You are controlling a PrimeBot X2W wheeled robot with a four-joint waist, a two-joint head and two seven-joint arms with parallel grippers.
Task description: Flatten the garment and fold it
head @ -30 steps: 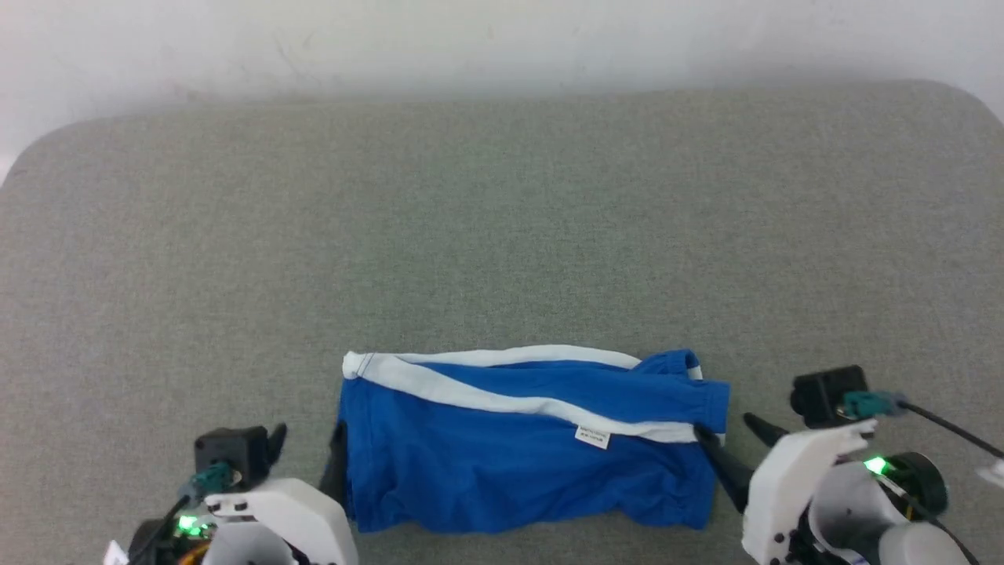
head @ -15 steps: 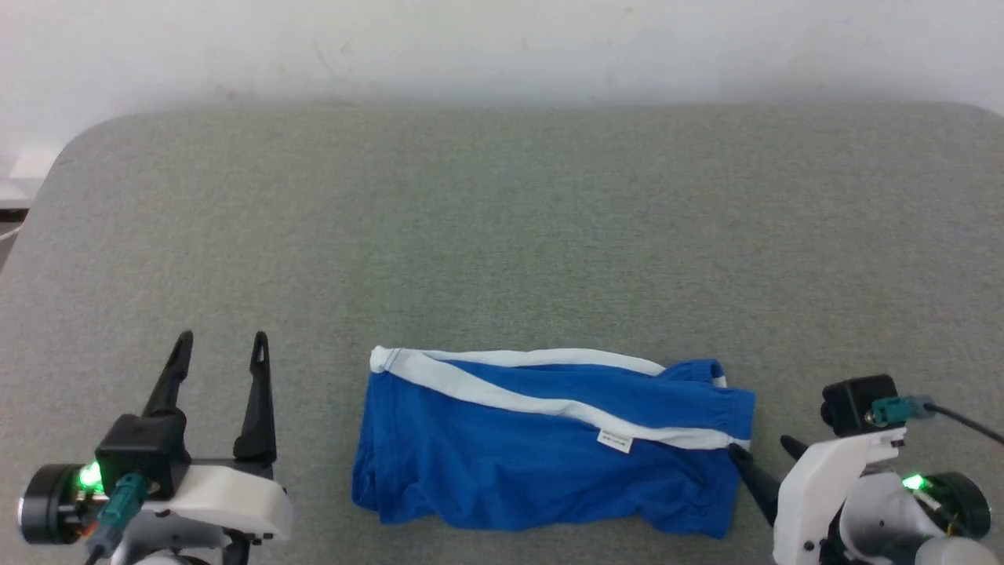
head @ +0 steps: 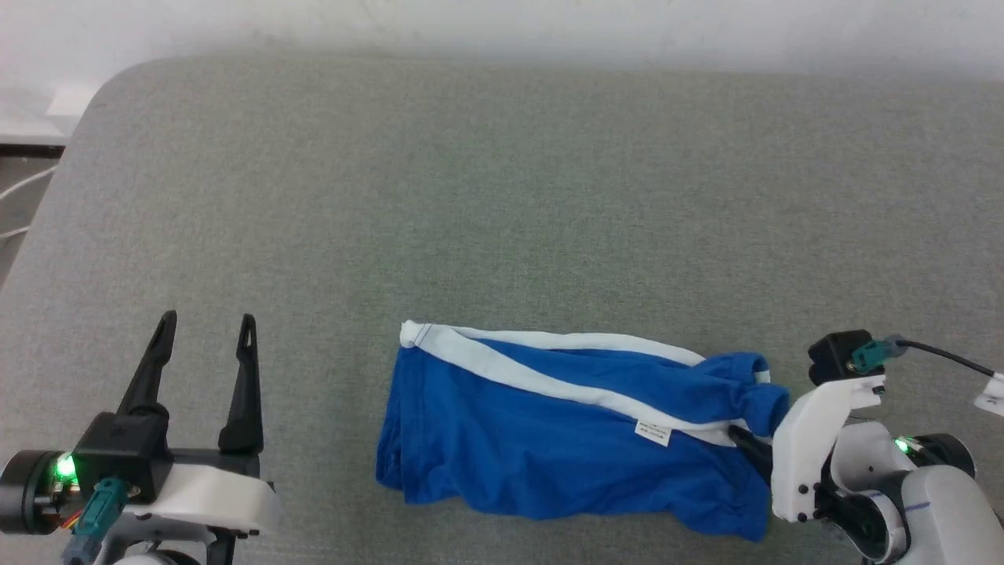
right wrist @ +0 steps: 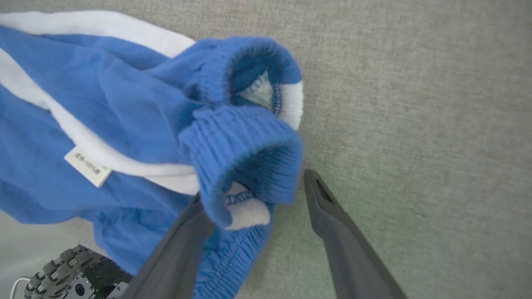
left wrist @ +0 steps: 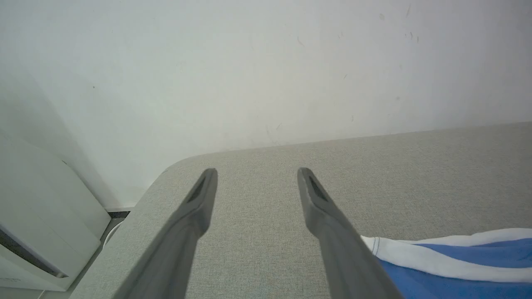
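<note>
Waistband (right wrist: 245,137) has bunched over one finger of the spread right gripper (right wrist: 254,189), perhaps snagged; left gripper (head: 208,316), spread, withdrew; garment (head: 565,447) needs reflattening.

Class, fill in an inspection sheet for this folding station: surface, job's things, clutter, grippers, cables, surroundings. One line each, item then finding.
Surface: grey cloth-covered table, rounded far-left corner.
Job's things: blue shorts with white trim lie bunched lengthwise near the robot; tag faces up; waistband at their right end is rucked.
Clutter: nothing seen.
Grippers: left gripper open over bare table, apart from the shorts; right gripper open at the waistband, which drapes over one finger, the other over bare table.
Cables: black cable leaves the right wrist camera; white cords lie past the table's left edge.
Surroundings: white wall behind; pale unit beside the table.
</note>
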